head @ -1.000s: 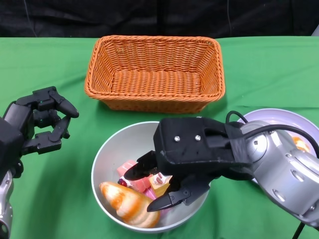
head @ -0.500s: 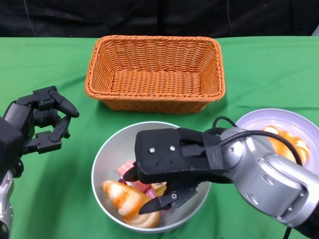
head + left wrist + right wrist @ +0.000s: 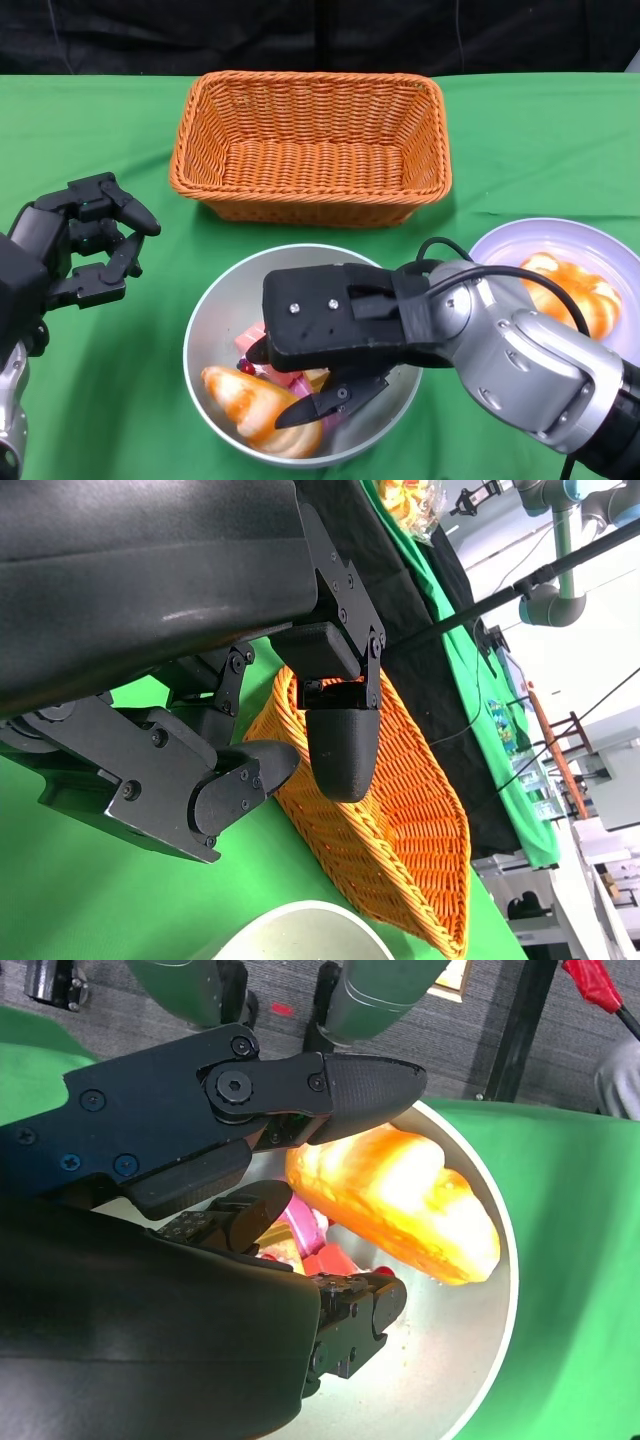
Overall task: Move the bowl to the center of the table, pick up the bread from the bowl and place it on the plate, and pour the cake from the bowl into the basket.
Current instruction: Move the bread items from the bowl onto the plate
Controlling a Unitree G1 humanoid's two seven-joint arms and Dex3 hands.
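Right hand (image 3: 320, 345) reaches into the round silver metal bowl (image 3: 215, 310) at 6 o'clock, fingers apart around the glazed orange bread piece (image 3: 255, 410), not clamped. Pink-and-red cake pieces (image 3: 262, 352) lie beside the bread in the bowl. Left hand (image 3: 85, 250) at 9 o'clock, fingers curled, holding nothing. Orange woven wicker basket (image 3: 310, 145) at 12 o'clock. Pale lilac round plate (image 3: 600, 245) at 3 o'clock carries another glazed bread piece (image 3: 570, 285).
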